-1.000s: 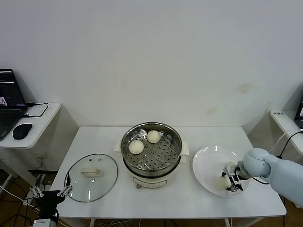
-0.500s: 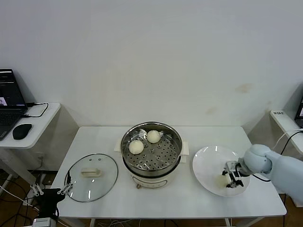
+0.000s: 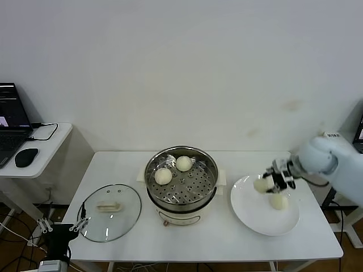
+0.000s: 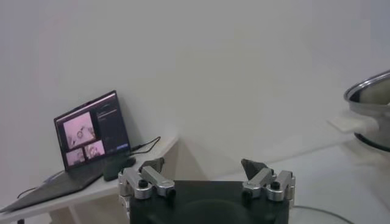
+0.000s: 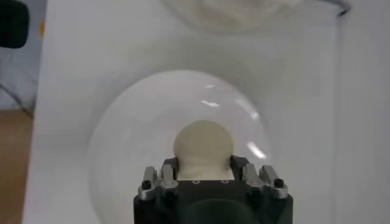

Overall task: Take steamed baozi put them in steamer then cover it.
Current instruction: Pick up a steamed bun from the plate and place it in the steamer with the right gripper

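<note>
The left end effector (image 3: pixel 61 230) waits, fingers apart, to the left of the round clear glass lid (image 3: pixel 109 212) lying on the white desk (image 3: pixel 227 241); the shiny steel steamer (image 3: pixel 181 177) holds two cream-white buns (image 3: pixel 163 176); the right end effector (image 3: pixel 270 182) is clamped on a third bun (image 3: pixel 261 185), held above the flat white plate (image 3: pixel 255 218) to clear its rim, another bun (image 3: pixel 278 202) just beneath

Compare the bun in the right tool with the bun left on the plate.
The held bun is lifted above the plate, clamped in the right tool; the plate bun lies free on the plate. The held bun sits nearer the steamer. Both are round, smooth and cream-white, similar in size.
</note>
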You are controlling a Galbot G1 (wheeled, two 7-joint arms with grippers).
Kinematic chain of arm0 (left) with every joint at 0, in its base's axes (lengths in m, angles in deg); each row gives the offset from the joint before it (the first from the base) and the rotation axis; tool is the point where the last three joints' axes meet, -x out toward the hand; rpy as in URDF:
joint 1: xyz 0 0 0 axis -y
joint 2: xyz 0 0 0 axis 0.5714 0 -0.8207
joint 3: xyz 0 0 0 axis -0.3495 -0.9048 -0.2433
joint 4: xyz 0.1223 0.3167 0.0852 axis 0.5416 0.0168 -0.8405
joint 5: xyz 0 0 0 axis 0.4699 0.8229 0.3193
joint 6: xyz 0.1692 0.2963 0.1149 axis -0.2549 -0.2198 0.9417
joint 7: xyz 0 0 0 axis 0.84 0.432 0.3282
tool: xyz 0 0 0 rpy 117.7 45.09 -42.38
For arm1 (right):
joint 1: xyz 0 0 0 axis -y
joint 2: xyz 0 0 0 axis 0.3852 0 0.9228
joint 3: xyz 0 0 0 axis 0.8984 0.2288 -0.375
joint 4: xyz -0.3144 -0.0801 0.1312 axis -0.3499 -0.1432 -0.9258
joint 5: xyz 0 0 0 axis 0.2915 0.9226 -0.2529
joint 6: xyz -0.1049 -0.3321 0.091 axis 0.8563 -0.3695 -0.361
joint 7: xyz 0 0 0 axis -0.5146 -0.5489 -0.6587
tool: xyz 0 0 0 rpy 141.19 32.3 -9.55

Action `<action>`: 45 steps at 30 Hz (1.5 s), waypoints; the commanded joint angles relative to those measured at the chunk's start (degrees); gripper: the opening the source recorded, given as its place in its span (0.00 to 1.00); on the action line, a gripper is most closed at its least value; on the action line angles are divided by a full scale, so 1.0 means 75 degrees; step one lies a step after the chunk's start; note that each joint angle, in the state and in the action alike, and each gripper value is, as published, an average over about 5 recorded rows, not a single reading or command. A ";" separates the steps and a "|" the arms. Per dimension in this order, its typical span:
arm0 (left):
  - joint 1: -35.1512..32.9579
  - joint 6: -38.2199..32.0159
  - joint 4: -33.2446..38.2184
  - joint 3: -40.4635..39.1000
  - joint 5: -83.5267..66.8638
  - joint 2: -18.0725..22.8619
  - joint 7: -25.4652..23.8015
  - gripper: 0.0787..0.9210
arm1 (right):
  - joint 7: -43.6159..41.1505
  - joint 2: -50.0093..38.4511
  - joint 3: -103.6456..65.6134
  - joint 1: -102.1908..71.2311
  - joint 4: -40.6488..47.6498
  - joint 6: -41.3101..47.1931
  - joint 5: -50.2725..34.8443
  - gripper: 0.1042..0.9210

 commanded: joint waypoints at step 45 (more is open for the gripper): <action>0.0031 -0.0054 -0.0049 0.0379 -0.0197 0.0241 0.0067 0.88 | 0.0481 0.5113 0.3260 0.1918 0.0222 -0.3897 0.1024 0.54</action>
